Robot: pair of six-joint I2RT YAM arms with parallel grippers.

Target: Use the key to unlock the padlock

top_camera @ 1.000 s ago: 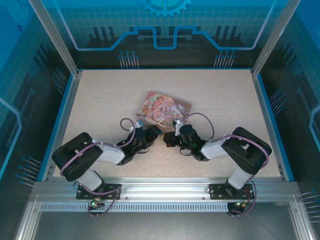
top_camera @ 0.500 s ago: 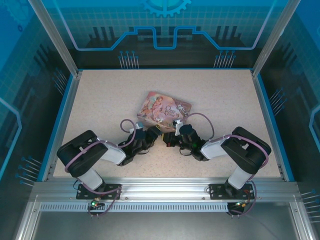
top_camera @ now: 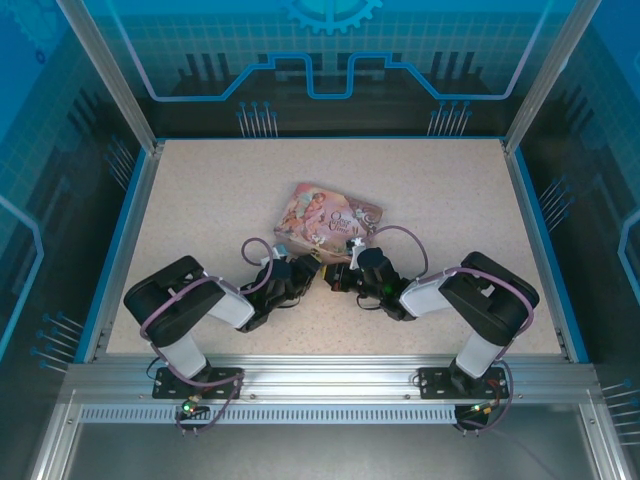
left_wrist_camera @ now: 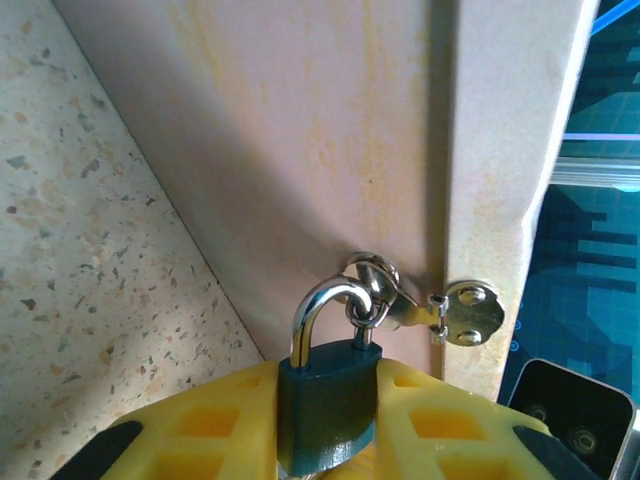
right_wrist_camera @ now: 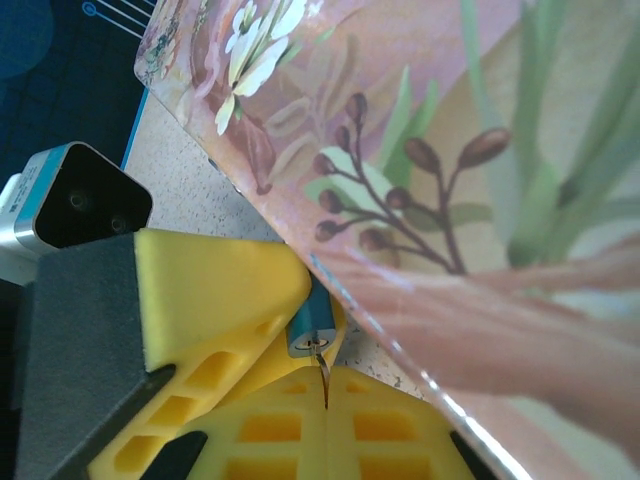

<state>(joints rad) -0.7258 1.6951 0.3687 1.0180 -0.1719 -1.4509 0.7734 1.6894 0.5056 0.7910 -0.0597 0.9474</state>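
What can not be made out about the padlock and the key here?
- Left wrist: the padlock's lower body, hidden between the fingers of the left pincer and cut by the bottom edge.
- Right wrist: the key's head, hidden inside the shut right pincer; whether its tip enters the keyhole, too small.
- Top external: both things, too small to tell.
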